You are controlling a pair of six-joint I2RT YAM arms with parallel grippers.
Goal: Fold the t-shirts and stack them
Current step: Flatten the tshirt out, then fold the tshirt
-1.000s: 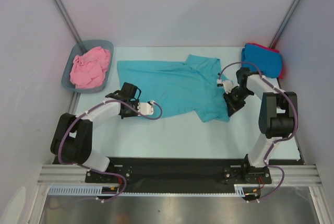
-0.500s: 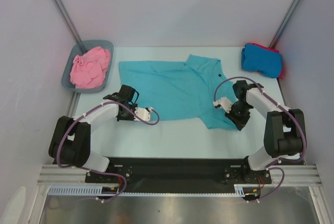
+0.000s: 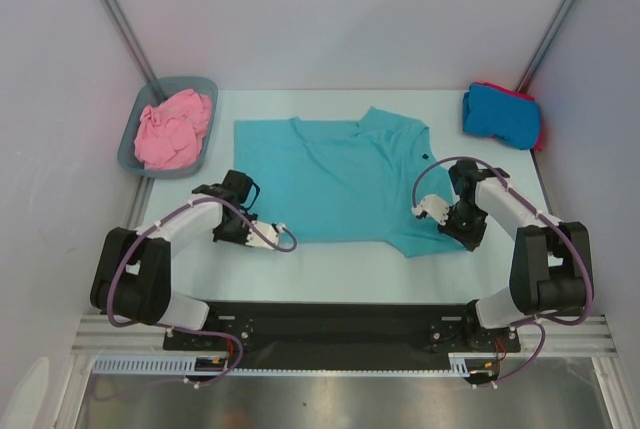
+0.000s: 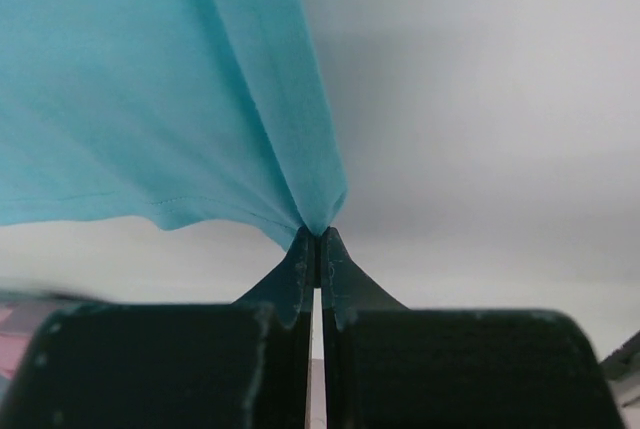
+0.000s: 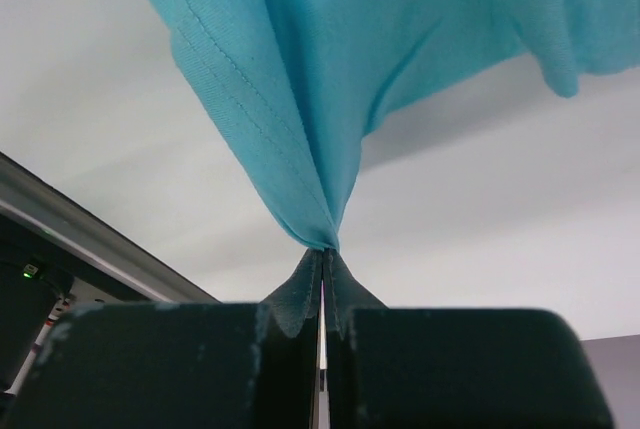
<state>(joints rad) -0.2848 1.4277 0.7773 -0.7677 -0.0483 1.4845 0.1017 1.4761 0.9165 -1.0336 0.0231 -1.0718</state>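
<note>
The job looks roughly half done. At the far right corner of the desk (image 3: 340, 271) the blue t-shirt (image 3: 500, 111) lies as a compact folded block on top of the red t-shirt (image 3: 540, 129), of which only a thin edge shows. Judging by that, 2 of the 4 shirts are already folded and stacked.

The teal t-shirt (image 3: 340, 174) is the one in hand. It is spread open across the middle of the desk, mostly flat, with some bunching at its far right side, and no fold has been made in it. The left end effector (image 4: 318, 244) is clamped tight on the shirt's near-left corner, and its wrist view shows cloth fanning out from between the closed fingers. The right end effector (image 5: 322, 254) is likewise closed on a gathered pinch of the near-right edge, where a stitched hem runs into the grip. With both near corners held, the step appears to be laying out and straightening the shirt before its 1st fold.

The pink t-shirt (image 3: 172, 129) sits crumpled in the grey-blue tub (image 3: 127, 149) at the far left, well apart from both arms, and appears untouched.

What seems left is to fold the teal shirt and carry it to the pile on the right. The pink shirt then has to be taken out of the tub, spread, folded and stacked.
</note>
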